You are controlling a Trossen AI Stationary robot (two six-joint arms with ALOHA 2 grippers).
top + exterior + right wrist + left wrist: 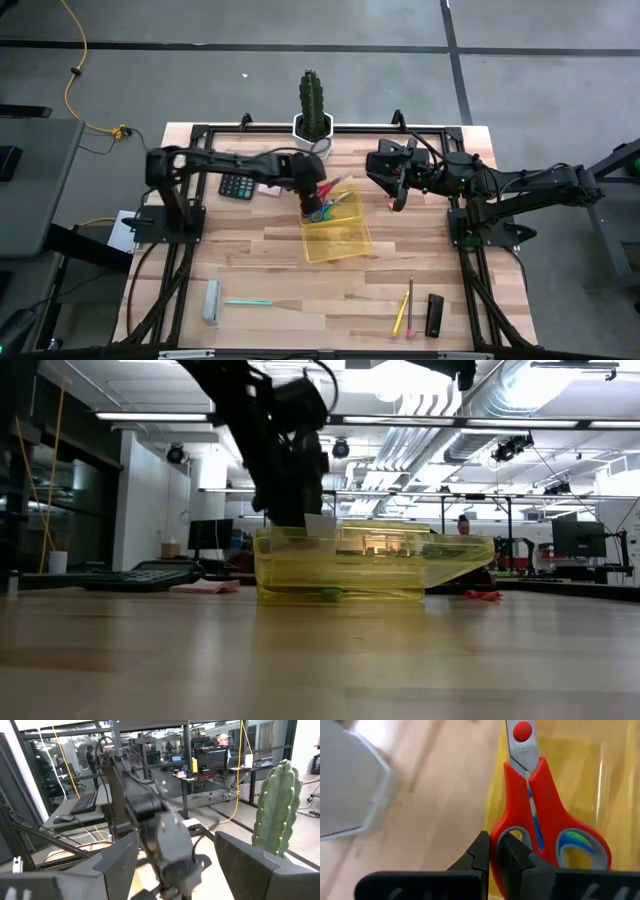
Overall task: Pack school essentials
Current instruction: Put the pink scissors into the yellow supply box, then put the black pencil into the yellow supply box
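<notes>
Grey block (211, 302): lies near the desk's (270, 290) front left corner, well apart from both hands.
Light-blue pen (248, 302): just beside the grey block, flat on the desk.
Calculator (237, 186): on the desk beside the left arm, to the left of the left hand.
Left hand (315, 208): over the back edge of the yellow bin, fingers (480, 857) pressed together, pinching a handle loop of the red scissors.
Red scissors (540, 815): gripped in the left hand, blades pointing away from it over the yellow bin.
Yellow bin (338, 236): clear yellow plastic, mid-desk, right under and in front of the left hand; the low view shows something small and green on its floor, too small to identify.
Cactus (312, 98): in a white pot at the desk's back edge, behind the left hand.
Right hand (392, 180): raised above the desk, just to the right of and behind the yellow bin, fingers spread wide, holding nothing.
Pencils (405, 306): one yellow, one brown, side by side near the front right, well in front of the right hand.
Black item (434, 314): just right of the pencils.
</notes>
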